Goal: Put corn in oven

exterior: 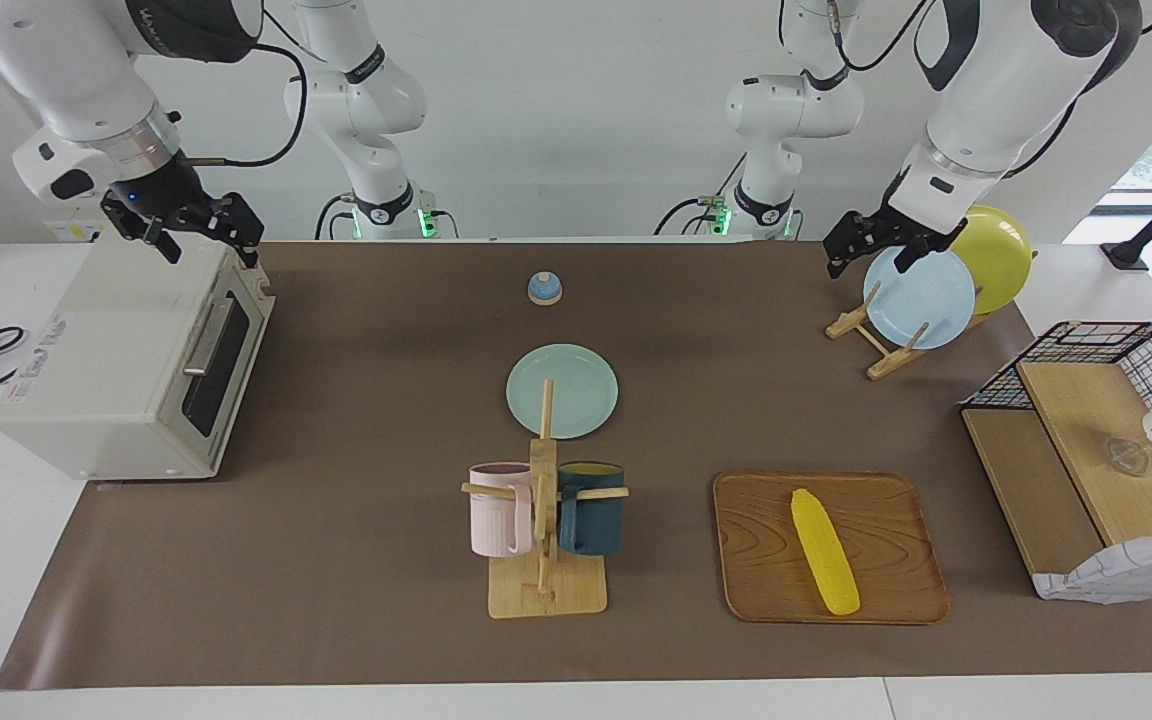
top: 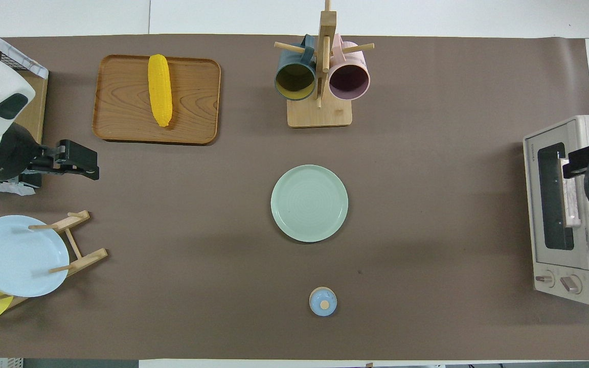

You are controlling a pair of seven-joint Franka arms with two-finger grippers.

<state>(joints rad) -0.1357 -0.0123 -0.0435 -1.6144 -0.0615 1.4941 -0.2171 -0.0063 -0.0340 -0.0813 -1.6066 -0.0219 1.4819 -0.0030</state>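
One corn [exterior: 824,550] on tray [exterior: 756,580], one oven [exterior: 126,370] shut — two pincers raised, both open.

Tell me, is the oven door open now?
No, the oven door stands shut, flush with its front, and the corn lies on the wooden tray.

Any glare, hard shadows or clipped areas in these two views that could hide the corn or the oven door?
Facing view: bright window at the left arm's end washes out that corner; corn on its wooden tray evenly lit, soft shadow. Overhead view: oven cut by the frame edge, right gripper covering part of its door; corn sharp, no glare.
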